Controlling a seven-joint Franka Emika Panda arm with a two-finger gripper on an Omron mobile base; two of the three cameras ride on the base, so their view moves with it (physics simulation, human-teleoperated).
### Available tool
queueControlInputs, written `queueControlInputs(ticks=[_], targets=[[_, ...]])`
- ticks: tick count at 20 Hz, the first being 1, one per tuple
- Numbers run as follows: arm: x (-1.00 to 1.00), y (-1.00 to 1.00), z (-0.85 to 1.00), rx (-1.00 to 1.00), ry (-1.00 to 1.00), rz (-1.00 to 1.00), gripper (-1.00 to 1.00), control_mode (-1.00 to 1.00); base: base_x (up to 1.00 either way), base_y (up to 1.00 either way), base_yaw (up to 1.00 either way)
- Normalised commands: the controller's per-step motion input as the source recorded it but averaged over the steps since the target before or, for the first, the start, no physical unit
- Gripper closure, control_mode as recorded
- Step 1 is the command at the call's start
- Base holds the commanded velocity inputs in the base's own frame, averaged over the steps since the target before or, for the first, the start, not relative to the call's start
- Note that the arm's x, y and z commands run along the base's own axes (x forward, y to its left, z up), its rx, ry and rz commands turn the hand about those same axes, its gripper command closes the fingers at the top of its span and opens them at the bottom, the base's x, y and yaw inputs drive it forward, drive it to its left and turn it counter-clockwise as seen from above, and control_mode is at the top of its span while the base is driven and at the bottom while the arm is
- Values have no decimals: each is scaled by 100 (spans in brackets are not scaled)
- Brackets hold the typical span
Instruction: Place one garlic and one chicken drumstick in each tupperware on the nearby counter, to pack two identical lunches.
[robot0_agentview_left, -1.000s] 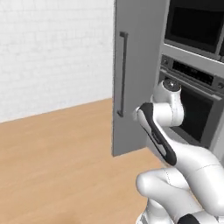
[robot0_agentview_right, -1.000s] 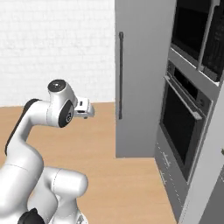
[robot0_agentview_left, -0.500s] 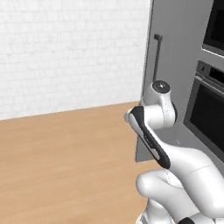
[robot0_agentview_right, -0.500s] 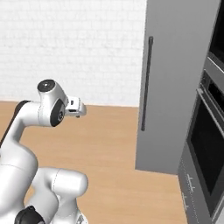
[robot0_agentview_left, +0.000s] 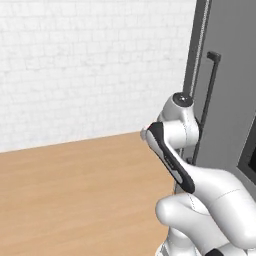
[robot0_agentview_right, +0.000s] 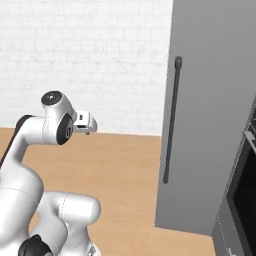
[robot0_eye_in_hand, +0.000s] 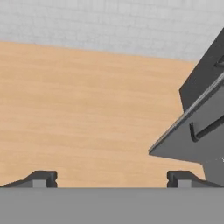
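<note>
Two dark fingertips are sitting far apart at the bottom of your hand view, so your gripper is standing wide open with nothing between the jaws. They are looking out over bare wooden floor toward a white brick wall. You are facing a tall grey cabinet with a long dark vertical handle; in the hand view its corner is slanting in from the right. The folded white arm is standing just left of that cabinet. An oven front is peeking in at the right edge. Where the garlic, drumsticks, tupperware and counter are, you cannot tell from these views.
</note>
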Motion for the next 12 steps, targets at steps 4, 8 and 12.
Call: queueControlInputs(ticks=[4, 8, 12], targets=[[0, 0, 0, 0, 0, 0, -100, 100, 100, 74, 0], [0, 0, 0, 0, 0, 0, -100, 100, 81, 100, 0], [0, 0, 0, 0, 0, 0, -100, 100, 98, 100, -1]])
